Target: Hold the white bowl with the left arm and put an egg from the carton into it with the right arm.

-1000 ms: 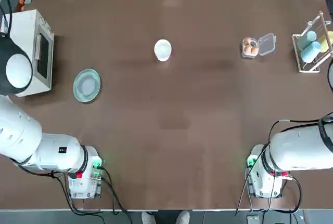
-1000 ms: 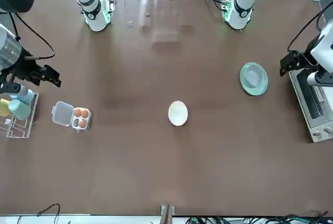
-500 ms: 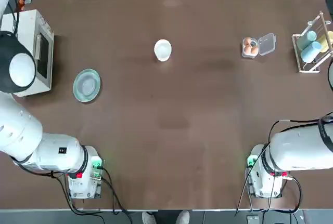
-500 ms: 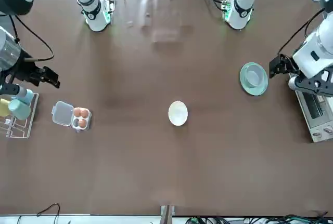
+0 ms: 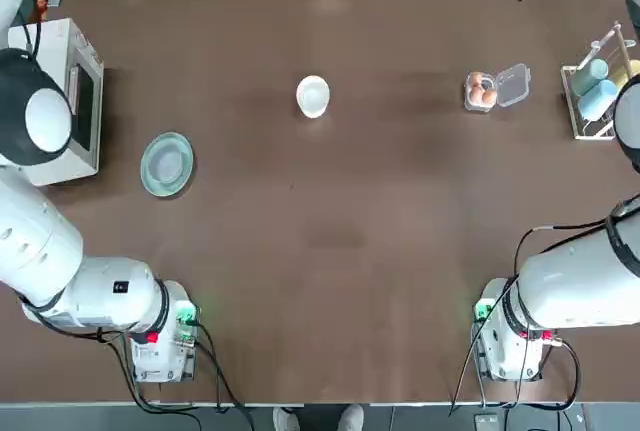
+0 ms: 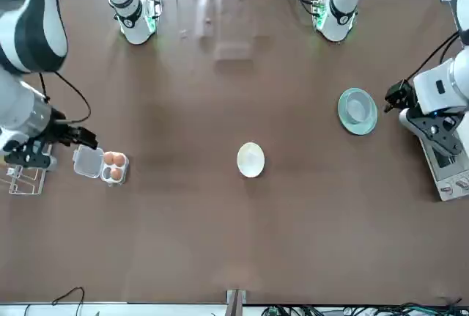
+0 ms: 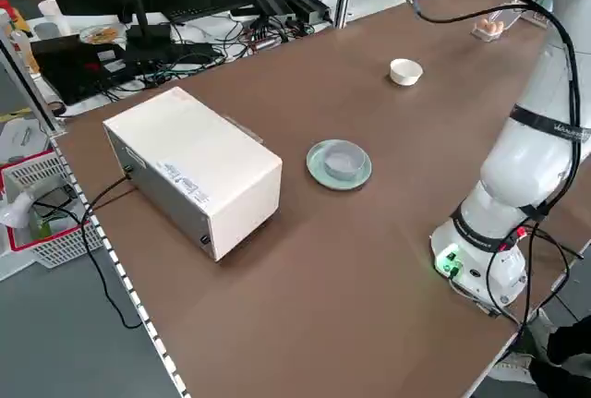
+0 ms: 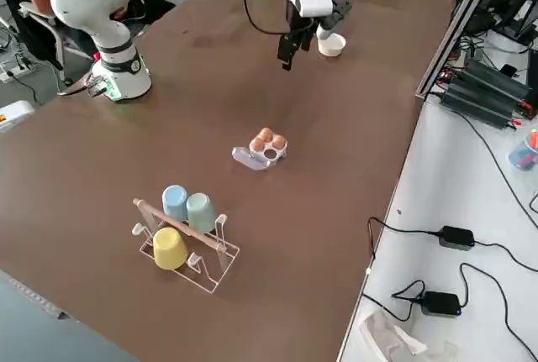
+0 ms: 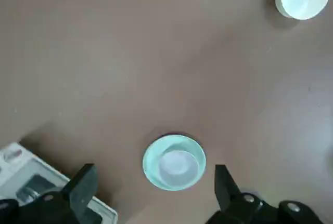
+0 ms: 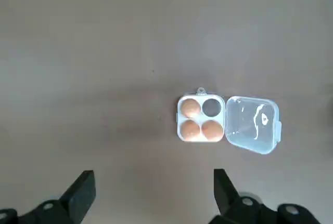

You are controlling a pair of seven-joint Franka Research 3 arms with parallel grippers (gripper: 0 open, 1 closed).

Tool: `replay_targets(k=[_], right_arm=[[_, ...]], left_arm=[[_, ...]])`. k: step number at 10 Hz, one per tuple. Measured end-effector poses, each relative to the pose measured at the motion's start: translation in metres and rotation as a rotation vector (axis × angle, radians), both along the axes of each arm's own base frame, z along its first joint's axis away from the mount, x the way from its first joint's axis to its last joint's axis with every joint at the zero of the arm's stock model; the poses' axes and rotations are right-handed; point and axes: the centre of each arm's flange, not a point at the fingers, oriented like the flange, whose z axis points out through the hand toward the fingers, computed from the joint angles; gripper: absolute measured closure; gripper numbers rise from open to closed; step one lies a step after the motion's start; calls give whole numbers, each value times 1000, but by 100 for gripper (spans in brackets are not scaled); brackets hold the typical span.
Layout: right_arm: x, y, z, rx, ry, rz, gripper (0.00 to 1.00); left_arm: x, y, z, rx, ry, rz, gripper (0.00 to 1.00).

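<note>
Right wrist view: our right gripper (image 10: 151,195) wide open, empty, above and apart from the carton (image 10: 228,120) before us.

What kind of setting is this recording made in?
Most likely a robotics lab: a brown table with two mounted arms, cables trailing over the floor, and monitors and electronics on benches behind.

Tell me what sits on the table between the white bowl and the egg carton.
Nothing. In the top view the stretch of brown table between the white bowl and the open egg carton is bare; the front view shows the same.
</note>
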Motion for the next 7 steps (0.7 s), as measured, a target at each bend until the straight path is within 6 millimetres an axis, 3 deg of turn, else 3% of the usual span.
replay_targets(k=[2, 5, 7], right_arm=[[3, -11, -45, -13, -5, -10, 0], [12, -23, -101, -35, 14, 44, 0], [20, -41, -134, -30, -3, 83, 0]], left_arm=[[13, -6, -26, -171, 25, -65, 0], [31, -24, -86, -386, 83, -233, 0], [40, -23, -121, -523, 60, -375, 0]])
